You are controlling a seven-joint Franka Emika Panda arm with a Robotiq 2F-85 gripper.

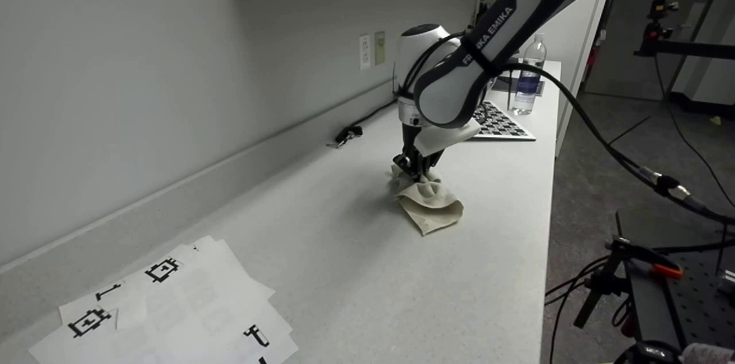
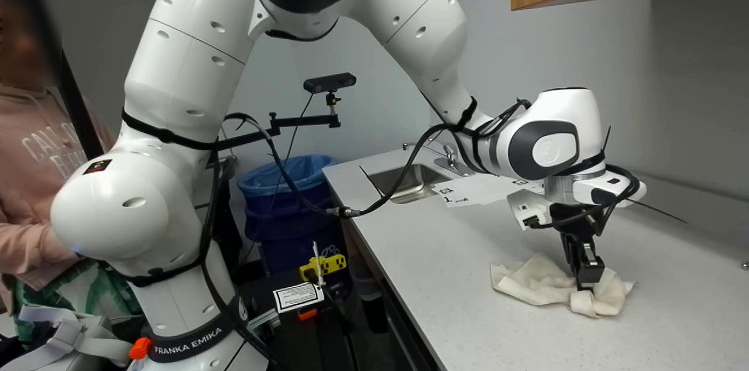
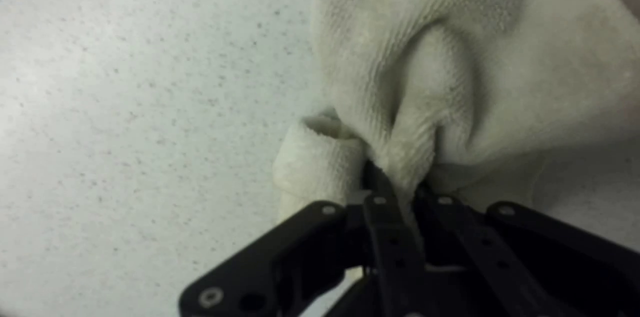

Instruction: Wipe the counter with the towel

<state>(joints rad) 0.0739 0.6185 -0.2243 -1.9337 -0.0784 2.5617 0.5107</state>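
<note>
Steeply arched arm [image 2: 404, 14], extended over counter [image 2: 447, 271], gripper [image 3: 398, 184] pointing down, clenched on bunched towel [image 2: 533, 282].

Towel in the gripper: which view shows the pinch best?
The wrist view: close up, a fold of the towel is pinched in the gripper. Both exterior views show the towel bunched on the counter under the gripper, but the pinch looks small there.

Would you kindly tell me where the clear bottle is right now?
In an exterior view, the clear bottle stands upright toward the far end of the counter, right of the picture's middle and close beside the checkered board.
</note>
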